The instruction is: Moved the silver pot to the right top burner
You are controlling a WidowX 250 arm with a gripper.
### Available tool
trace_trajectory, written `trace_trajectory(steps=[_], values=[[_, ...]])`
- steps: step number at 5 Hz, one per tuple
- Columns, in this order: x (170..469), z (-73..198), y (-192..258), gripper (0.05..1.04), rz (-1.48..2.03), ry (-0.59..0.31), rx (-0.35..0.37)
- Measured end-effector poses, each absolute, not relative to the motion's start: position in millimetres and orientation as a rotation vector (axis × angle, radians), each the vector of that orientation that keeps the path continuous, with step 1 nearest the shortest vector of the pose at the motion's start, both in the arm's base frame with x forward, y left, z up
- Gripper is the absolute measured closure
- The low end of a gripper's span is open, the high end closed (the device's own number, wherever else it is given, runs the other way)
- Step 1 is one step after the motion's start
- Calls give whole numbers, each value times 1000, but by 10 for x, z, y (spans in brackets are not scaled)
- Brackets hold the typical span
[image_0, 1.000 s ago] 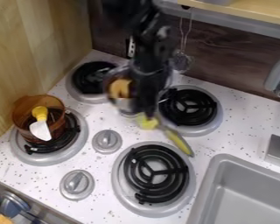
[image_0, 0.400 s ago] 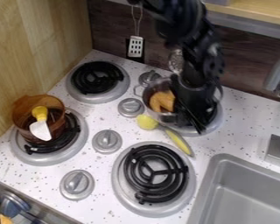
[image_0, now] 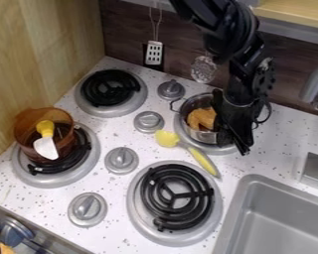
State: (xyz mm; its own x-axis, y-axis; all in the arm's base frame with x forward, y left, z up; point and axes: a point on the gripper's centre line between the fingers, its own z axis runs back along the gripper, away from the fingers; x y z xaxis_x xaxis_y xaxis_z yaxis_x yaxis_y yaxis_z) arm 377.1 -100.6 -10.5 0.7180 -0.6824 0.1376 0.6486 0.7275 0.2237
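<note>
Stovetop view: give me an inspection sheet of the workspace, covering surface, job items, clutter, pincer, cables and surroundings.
Surface: white speckled counter.
Job items: silver pot on the top right burner, an orange-brown item inside.
Clutter: yellow-handled utensil lying beside that burner; amber pot at left, holding a yellow-and-white utensil.
Pincer: at the silver pot's right side in the picture.
Cables: nothing seen.
Surroundings: sink, wooden side wall, hanging slotted spatula.

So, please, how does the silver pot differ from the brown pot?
The silver pot looks metallic; the brown pot is see-through. The silver pot holds an orange-brown piece; the brown pot, a yellow-and-white tool. Both are open at the top.
</note>
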Motion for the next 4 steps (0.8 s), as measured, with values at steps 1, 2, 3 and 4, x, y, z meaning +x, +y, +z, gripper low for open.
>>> trace_trajectory(steps=[1, 2, 3, 4], values=[[3860, -133, -1030, 999, -761, -210, 170], [3927, -196, -967, 999, -782, -180, 193], [3958, -196, -929, 968, -744, -194, 201], [3994, -178, -927, 787, -715, -217, 208]])
